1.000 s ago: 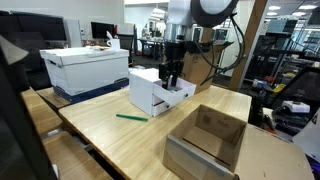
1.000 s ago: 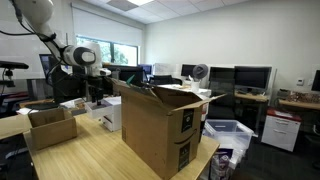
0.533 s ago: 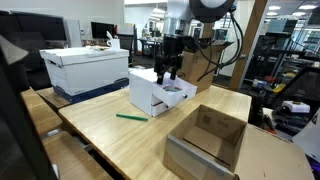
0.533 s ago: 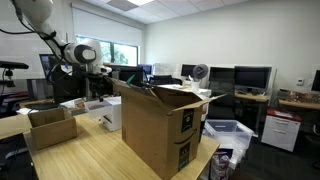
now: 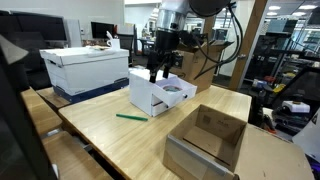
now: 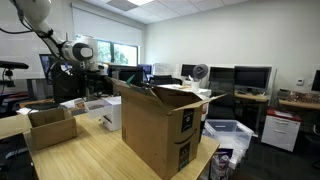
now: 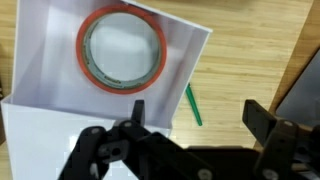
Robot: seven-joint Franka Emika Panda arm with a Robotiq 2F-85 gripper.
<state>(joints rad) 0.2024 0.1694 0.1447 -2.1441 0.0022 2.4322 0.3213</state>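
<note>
Two black fingers point(image 7: 137, 116) of my pincer point(image 7: 195, 112) show at the bottom of the wrist view. They stand wide apart with nothing between them. So the pincer is open and holds nothing.

Right under the camera I see the tape point(image 7: 123, 47). It is a round ring with an orange-red edge and a gray inside. It lies flat in the white box point(image 7: 40, 60). The pincer is up above it and does not touch it. A green pen point(image 7: 193, 104) lies on the wood next to the white box. It is near the box but apart from it.

In an exterior view the pincer point(image 5: 156, 74) hangs over the white box point(image 5: 145, 95), which sits on the table point(image 5: 100, 135). The tape point(image 5: 175, 90) is in the low open part of the white box, on the side nearer the brown box point(image 5: 207, 140). The brown box is open on top and sits at the table's edge. The pen point(image 5: 131, 116) lies in front of the white box. A file box point(image 5: 85, 68) with a lid stands close beside the white box.

In an exterior view a tall box point(image 6: 160, 125) fills the middle. The pincer point(image 6: 89, 77) looks small behind it, over the white box point(image 6: 106, 112). I cannot tell from there how far it is open. The brown box point(image 6: 50, 127) sits close by.
</note>
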